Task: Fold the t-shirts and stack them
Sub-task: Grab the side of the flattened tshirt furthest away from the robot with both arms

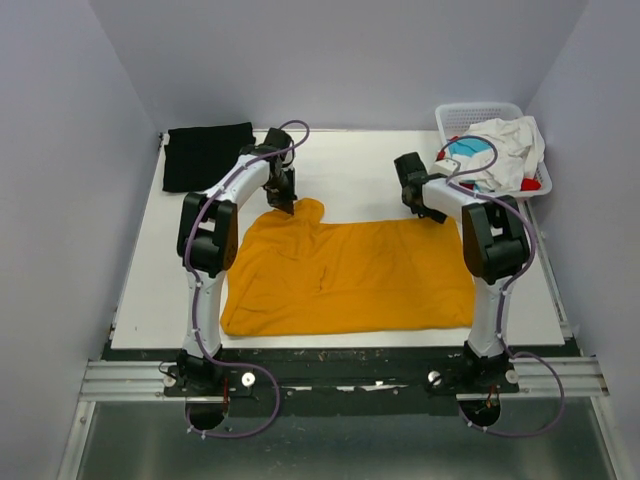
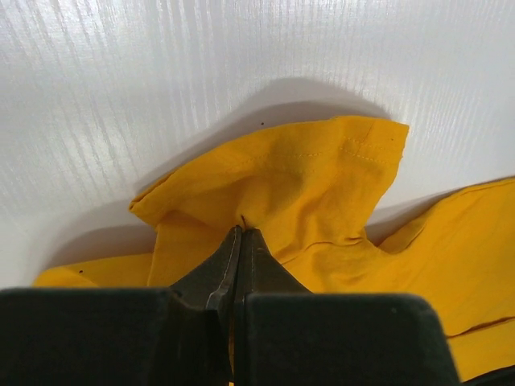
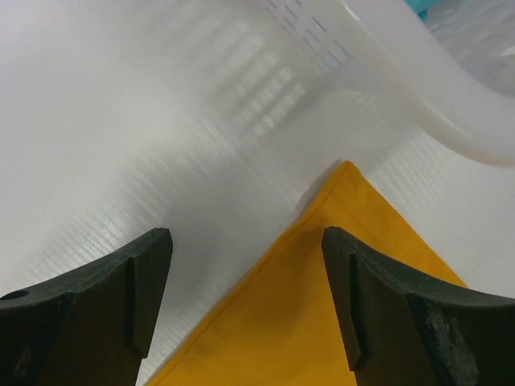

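**One sleeve pinched, one corner still loose**

At the far left corner of the table (image 1: pixel 370 165) lies the black t-shirt (image 1: pixel 207 155), already folded. Just right of it, the left jaws are shut tight on a small tuck of the sleeve (image 2: pixel 322 177) of the mustard-orange t-shirt (image 1: pixel 350 280), which lies spread across the middle of the table. With so little cloth in the pinch, a hard pull could slip the sleeve free or drag the fold crooked. Farther right, the right jaws stand wide open and hold nothing, straddling the shirt's far right corner (image 3: pixel 348 201). If they close too high they would likely miss the thin cloth. The basket (image 1: pixel 482 110) of white, teal and red shirts (image 1: pixel 505 150) sits near enough to be bumped.

Only the left wrist view shows the pinch and the hem stitching. Only the right wrist view shows the corner lying between the open fingers. Only the top view shows the whole shirt and the black one.
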Tool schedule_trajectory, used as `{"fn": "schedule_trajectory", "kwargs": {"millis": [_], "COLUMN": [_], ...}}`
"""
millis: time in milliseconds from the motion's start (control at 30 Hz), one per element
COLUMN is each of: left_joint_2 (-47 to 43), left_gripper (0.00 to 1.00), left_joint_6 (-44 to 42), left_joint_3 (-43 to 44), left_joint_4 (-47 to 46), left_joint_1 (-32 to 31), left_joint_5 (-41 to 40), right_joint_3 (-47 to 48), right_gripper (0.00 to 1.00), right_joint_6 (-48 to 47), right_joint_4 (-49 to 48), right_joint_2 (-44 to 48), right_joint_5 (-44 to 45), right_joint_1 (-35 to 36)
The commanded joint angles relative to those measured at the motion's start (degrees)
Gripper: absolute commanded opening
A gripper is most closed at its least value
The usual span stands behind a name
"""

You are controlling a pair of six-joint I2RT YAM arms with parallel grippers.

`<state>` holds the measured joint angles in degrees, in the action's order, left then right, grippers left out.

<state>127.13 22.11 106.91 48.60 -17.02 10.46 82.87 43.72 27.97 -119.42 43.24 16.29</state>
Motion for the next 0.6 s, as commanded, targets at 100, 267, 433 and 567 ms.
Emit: {"fn": "schedule_trajectory", "kwargs": {"millis": [100, 267, 433, 567], "left_joint_2": [-2.22, -2.68, -3.02, -2.95], "left_gripper": [0.00, 0.00, 0.00, 0.00], "left_joint_6": [0.57, 0.64, 0.57, 0.39], "left_joint_3": [0.84, 0.14, -0.33, -0.37], "left_joint_4": [0.05, -0.17, -0.42, -0.97], "left_joint_1": [-0.04, 0.14, 0.40, 0.91], "left_joint_5": [-4.00, -5.20, -5.48, -5.47], "right_joint_3": [-3.91, -8.28, -7.54, -5.87], "right_gripper": [0.79, 0.74, 0.59, 0.42], "right_joint_6": [2.59, 4.54, 4.89, 4.81], "right_joint_4": [6.16, 6.84, 7.45, 6.90], "right_joint_2": [-0.11, 3.28, 2.69, 1.04], "right_joint_5": [3.48, 6.62, 8.81, 9.22], "right_joint_1": [-0.65, -0.82, -1.13, -1.27]}}
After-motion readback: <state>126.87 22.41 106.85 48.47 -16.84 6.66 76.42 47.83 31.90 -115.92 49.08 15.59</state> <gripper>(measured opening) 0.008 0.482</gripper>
